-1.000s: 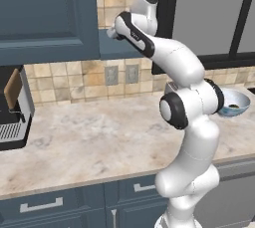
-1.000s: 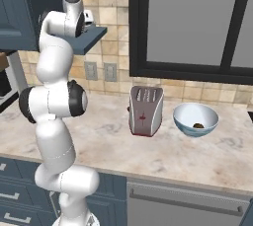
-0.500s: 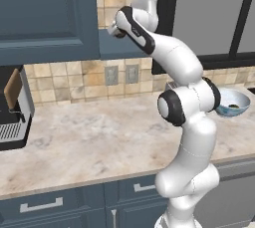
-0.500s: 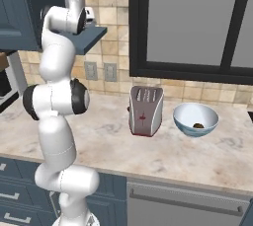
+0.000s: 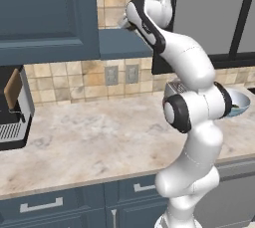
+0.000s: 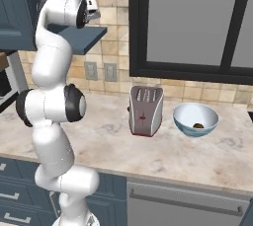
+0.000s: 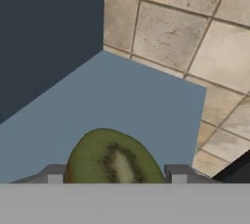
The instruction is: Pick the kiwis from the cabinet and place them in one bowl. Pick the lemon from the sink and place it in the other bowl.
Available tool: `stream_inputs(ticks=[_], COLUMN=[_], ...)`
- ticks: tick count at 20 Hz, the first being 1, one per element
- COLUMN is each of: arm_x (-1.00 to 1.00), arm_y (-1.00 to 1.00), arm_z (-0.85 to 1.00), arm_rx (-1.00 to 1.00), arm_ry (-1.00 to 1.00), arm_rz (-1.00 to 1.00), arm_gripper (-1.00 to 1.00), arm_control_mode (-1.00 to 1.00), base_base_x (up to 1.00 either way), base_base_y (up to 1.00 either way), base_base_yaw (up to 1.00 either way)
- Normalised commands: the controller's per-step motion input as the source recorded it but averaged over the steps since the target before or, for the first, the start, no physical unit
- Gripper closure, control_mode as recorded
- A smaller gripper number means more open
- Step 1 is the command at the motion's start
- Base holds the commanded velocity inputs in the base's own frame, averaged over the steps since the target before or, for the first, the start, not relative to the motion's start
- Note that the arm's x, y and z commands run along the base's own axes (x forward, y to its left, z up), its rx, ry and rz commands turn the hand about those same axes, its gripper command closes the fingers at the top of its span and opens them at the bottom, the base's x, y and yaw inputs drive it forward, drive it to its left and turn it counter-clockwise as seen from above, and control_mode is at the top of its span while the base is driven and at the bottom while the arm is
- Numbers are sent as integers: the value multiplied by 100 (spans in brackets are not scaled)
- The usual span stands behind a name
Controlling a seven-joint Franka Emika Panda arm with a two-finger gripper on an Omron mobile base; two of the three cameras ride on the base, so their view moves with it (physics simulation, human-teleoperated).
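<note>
1. High on the open end shelf of the slate-blue cabinet: pincer reached in, one finger tip on each flank of a kiwi.
2. Kiwi showing a cut green face with a pale core, lifted above the blue shelf floor, lodged between the two tips; looks clamped, though contact itself sits at the frame edge.
3. Behind the fruit: dark cabinet side wall to one side, beige tiled backsplash to the other.
4. From the right base view: hand raised above the shelf, arm stretched upward from the base.
5. On the marble surface: silver toaster upright, and just beside it a light blue bowl holding a small brown fruit.
6. From the left base view: same bowl partly hidden behind the arm's elbow; coffee machine at the far left of the surface, well apart from the bowl.
</note>
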Motion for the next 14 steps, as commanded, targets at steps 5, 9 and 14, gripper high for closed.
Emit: stream_inputs(ticks=[5, 9, 14], arm_x=[-95, -100, -100], arm_y=[-23, -6, -15], arm_z=[4, -1, -9], arm_rx=[0, 0, 0], arm_ry=[0, -4, -5], arm_rz=[-9, -3, 0], arm_gripper=[100, 100, 100], arm_control_mode=[-100, -100, -100], base_base_x=[0, 0, 0], base_base_y=[0, 0, 0], base_base_yaw=[0, 0, 0])
